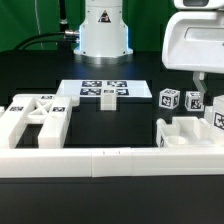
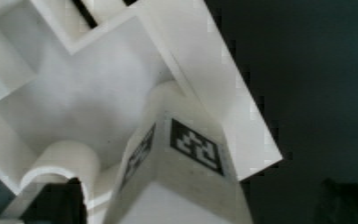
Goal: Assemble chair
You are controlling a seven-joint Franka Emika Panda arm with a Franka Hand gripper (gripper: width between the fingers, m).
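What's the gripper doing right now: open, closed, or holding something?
The gripper is open; a tagged white chair part fills the wrist view close up, but no grip on it shows.

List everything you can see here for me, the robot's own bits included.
frame pieces: a cluster, count unclear, white with tags, at the exterior view's left
small tagged blocks: two, white with black-and-white tags, right of centre
boxy part: one, white, tagged, at the exterior view's right
marker board: one, white with tags, flat at centre
border wall: one, white, low along the front
table: one, black
robot base: one, white, back centre
gripper: one, white, above the right-hand parts; open
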